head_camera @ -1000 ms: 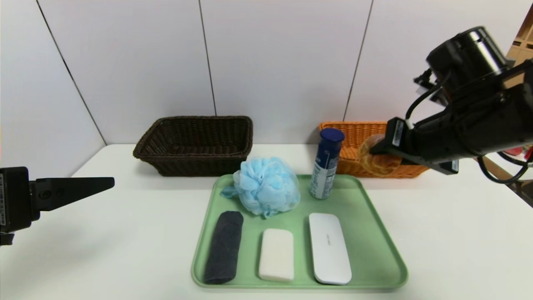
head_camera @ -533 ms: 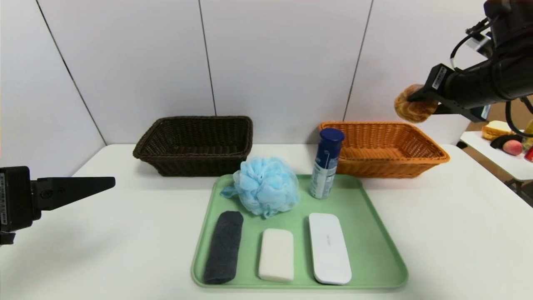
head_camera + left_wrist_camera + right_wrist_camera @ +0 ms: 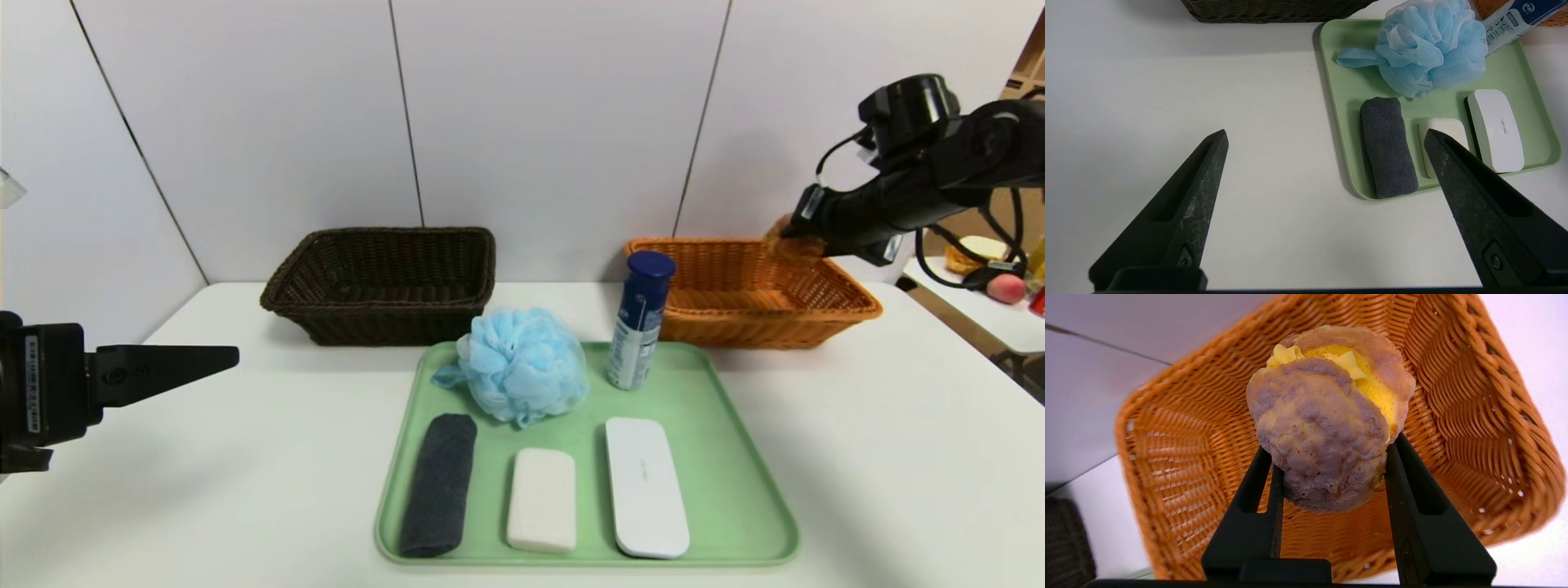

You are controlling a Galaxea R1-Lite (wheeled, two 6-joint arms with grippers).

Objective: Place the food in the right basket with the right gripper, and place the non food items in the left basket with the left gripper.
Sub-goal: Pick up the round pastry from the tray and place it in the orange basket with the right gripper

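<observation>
Bread, a cream-filled bun (image 3: 1327,416), is pinched between the jaws of the right gripper (image 3: 1331,473) and is held over the far right part of the orange basket (image 3: 849,306), just above its rim as judged from the head view. The step in hand is taken to be the release of this food item into that basket. For a clean drop, the bun is best carried a little further toward the middle of the basket and lowered until it is near the woven floor before the jaws are spread, so that it does not bounce on the rim or roll out. The bun looks soft, so the squeeze is best not tightened.

The left gripper (image 3: 1327,139) hangs over the bare worktop (image 3: 898,457) to the left of the green tray (image 3: 735,433), its jaws spread wide and empty.

By count: two baskets are seen, the orange one and a dark brown basket (image 3: 384,282), which appears empty. One tray carries five non-food items: one blue bath pouf (image 3: 522,363), one upright spray can (image 3: 641,331), one rolled dark towel (image 3: 439,482), one white soap bar (image 3: 542,498) and one white case (image 3: 647,486). One bun is seen.
</observation>
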